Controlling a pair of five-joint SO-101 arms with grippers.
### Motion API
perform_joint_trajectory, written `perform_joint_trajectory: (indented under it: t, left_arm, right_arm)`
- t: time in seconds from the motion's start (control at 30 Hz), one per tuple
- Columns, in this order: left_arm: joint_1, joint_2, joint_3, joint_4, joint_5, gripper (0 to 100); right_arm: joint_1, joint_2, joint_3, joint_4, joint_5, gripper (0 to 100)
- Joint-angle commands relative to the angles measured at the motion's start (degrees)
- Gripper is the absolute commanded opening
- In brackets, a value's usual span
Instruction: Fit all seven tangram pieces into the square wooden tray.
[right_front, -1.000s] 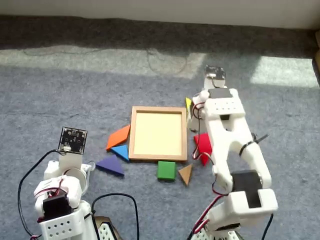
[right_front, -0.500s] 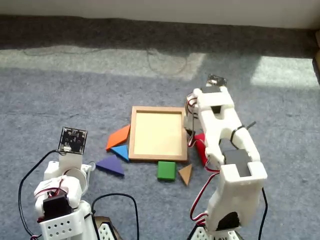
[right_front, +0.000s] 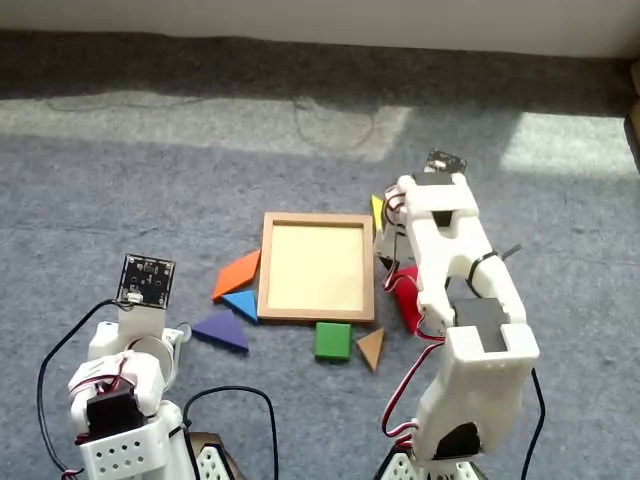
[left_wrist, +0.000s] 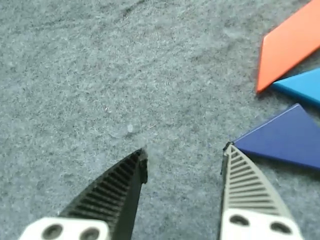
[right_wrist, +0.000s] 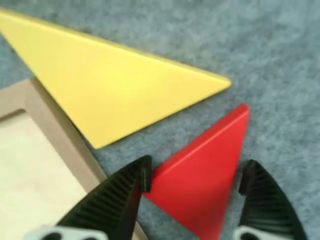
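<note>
The right arm is stretched forward, the right gripper pointing down with jaws spread beside the red triangle — just right of the tray. The left gripper hangs low and near, jaws spread too.

left arm folded back over its base, left tool aimed down close to the floor, jaws partly open. right arm stretched forward, wrist pitched down, right tool low to the floor, jaws wide apart.
</note>
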Motion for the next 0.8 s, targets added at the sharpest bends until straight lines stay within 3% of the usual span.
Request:
perform_joint_trajectory:
  t: [0.0, 0.2, 0.5, 0.6, 0.77]
  left_arm:
    - [-0.84, -1.98, -0.22, -0.44, 0.0, 25]
    - [-0.84, -1.98, -0.22, -0.44, -0.09, 25]
    - [-0.84, -1.98, -0.22, -0.44, -0.09, 25]
    - [-0.84, -1.98, -0.22, -0.44, -0.09, 25]
    - [-0.84, -1.98, -0.22, -0.44, -0.09, 25]
  right_arm:
    - [-0.4, -0.57, -2.24, 1.54, -0.26, 28.1]
    - [-3.91, -0.57, -2.24, 1.54, 5.45, 28.4]
    - [-4.09, -0.57, 0.48, 1.63, 6.15, 28.5]
    - [-4.0, -0.57, 0.48, 4.44, 10.37, 28.6]
    - [-4.18, -0.57, 0.4, 5.05, 11.08, 28.6]
